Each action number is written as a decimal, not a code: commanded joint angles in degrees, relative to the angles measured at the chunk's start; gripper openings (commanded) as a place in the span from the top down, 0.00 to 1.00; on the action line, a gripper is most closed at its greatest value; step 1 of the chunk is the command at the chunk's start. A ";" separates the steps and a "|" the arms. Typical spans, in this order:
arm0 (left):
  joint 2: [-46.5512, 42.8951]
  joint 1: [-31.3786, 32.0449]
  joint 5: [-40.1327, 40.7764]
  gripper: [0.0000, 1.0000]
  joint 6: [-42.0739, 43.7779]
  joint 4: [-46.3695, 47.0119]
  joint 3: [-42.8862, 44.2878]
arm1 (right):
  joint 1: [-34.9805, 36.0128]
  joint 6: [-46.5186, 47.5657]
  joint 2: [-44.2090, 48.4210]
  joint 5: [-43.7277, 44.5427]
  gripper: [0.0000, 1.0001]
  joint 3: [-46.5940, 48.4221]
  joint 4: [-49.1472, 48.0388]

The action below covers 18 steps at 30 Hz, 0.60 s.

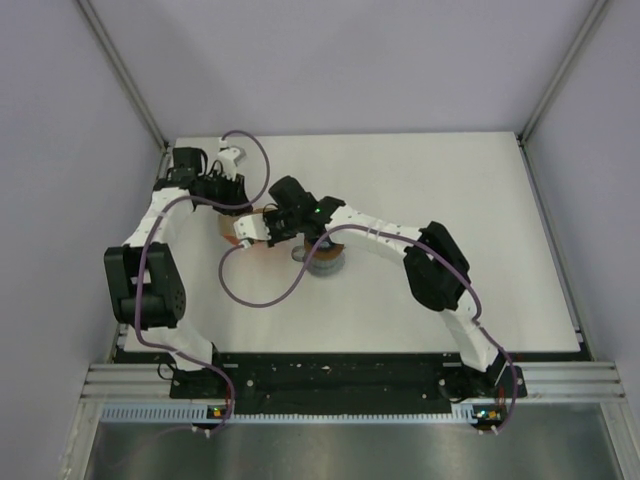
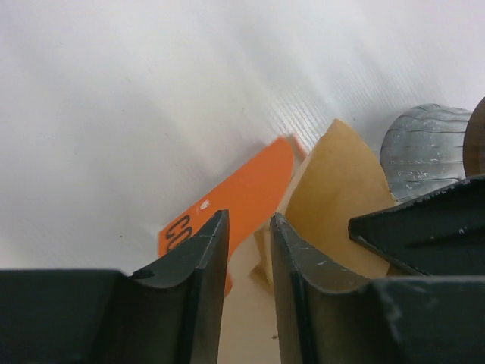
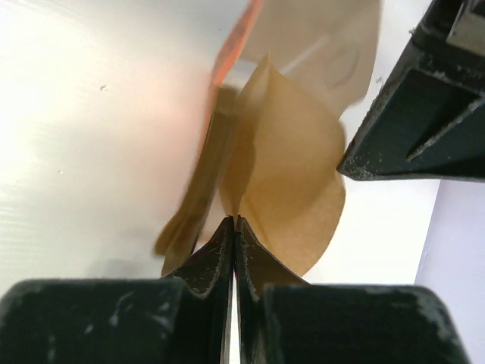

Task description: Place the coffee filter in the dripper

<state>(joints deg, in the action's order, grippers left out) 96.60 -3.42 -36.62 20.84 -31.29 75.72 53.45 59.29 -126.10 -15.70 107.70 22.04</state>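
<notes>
My right gripper (image 3: 234,221) is shut on the edge of a light-tan coffee filter (image 3: 292,178), which stands up fanned out from the orange packet (image 3: 236,34). My left gripper (image 2: 248,220) is narrowly open, its tips over the packet (image 2: 250,189) and its stack of tan papers. The filter also shows in the left wrist view (image 2: 337,189). In the top view both grippers meet over the packet (image 1: 262,243), the left (image 1: 248,207) from behind and the right (image 1: 263,230) from the right. No bright blue dripper shows in any view.
A grey ribbed mug (image 2: 423,148) stands just right of the packet, under the right arm in the top view (image 1: 326,262). A brown ring (image 2: 477,136) shows at the frame edge beside it. The left gripper's body (image 3: 424,98) is close to the lifted filter.
</notes>
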 commanded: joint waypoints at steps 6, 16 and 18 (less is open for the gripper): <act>0.79 -2.46 -4.25 0.49 2.62 -3.08 3.47 | 0.51 1.45 -0.46 -0.47 1.00 2.87 -0.77; -0.62 -4.49 -2.05 0.47 3.33 -5.18 5.14 | 0.60 -1.28 2.52 0.15 1.00 5.07 -0.86; -1.14 -4.58 -1.26 0.47 1.84 -5.10 5.75 | 0.51 -1.28 5.06 -0.81 1.00 3.84 -1.12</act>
<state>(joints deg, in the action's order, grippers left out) 98.35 -7.86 -38.15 23.07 -35.62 78.76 53.82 59.09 -126.17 -14.85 110.72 22.06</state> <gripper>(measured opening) 0.528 0.003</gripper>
